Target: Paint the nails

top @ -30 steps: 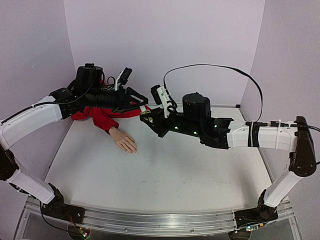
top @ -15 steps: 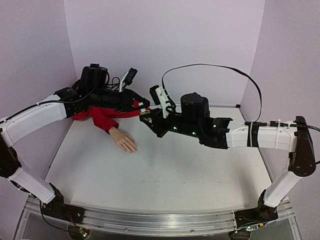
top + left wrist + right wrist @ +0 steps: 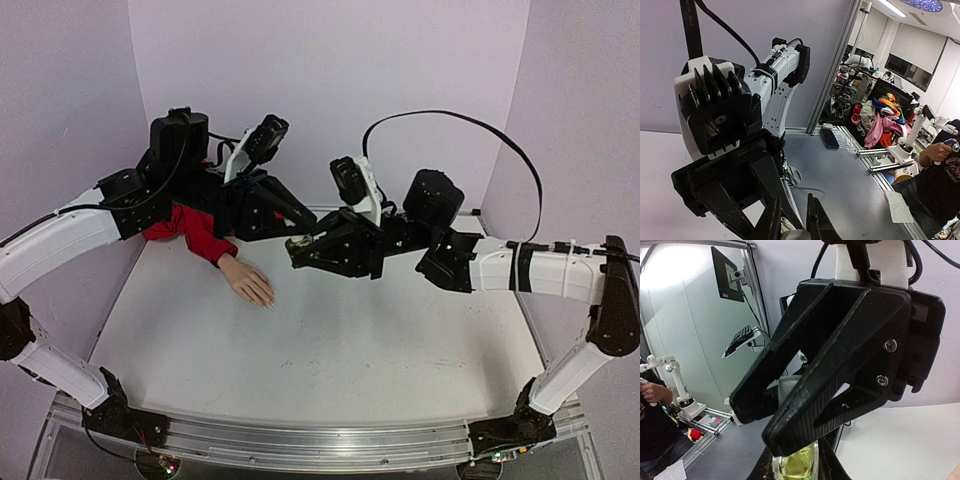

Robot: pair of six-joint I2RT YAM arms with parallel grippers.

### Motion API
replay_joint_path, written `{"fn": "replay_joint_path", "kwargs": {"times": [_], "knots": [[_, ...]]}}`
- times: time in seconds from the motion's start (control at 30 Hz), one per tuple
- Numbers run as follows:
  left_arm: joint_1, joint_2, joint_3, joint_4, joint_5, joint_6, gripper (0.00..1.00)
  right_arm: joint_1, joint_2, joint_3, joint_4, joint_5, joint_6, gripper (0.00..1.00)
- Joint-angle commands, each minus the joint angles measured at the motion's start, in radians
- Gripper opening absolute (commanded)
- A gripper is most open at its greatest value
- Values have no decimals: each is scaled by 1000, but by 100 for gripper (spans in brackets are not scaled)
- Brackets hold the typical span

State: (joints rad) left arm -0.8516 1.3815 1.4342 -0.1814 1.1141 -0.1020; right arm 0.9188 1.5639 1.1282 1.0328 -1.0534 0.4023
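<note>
— Two things are pinched above the table (image 3: 350, 340); by what?
— Right gripper (image 3: 795, 471) clamps a yellowish bottle (image 3: 799, 462); left gripper (image 3: 792, 222) is closed on its white cap (image 3: 791, 235).
— And the mannequin hand (image 3: 245, 280)?
— On the table, lower left of both fingertips, well apart; red sleeve (image 3: 200, 232) behind it; nails (image 3: 266, 299) tiny, at its near end.

Both arms had white link shells and black joint housings: left arm (image 3: 60, 235), right arm (image 3: 545, 270). Black bands (image 3: 515, 268) wrapped the right forearm. A thin black cable (image 3: 450, 115) formed a loop. The left gripper (image 3: 793, 205) was matte black and angular, with two silver screws (image 3: 889, 345) in its side. The white wrist camera housing (image 3: 687, 82) bore black fins (image 3: 715, 85).
</note>
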Motion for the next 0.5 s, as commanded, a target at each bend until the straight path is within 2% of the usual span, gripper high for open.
{"fn": "replay_joint_path", "kwargs": {"times": [0.0, 0.13, 0.2, 0.27, 0.37, 0.47], "knots": [[26, -42, 36, -22, 53, -20, 9, -43, -98, -31, 204, -81, -16, 0], [34, -72, 7, -46, -148, -37, 47, -55, -117, -42, 19, 104, -147, 0], [46, -86, -13, -55, -239, -61, 62, -56, -122, -37, -83, 249, -207, 0], [66, -92, -27, -64, -306, -104, 71, -54, -120, -27, -174, 406, -253, 0], [121, -84, -39, -85, -365, -180, 80, -55, -107, -12, -289, 623, -305, 0], [159, -63, -50, -109, -430, -262, 81, -55, -77, 13, -384, 770, -348, 0]]}}
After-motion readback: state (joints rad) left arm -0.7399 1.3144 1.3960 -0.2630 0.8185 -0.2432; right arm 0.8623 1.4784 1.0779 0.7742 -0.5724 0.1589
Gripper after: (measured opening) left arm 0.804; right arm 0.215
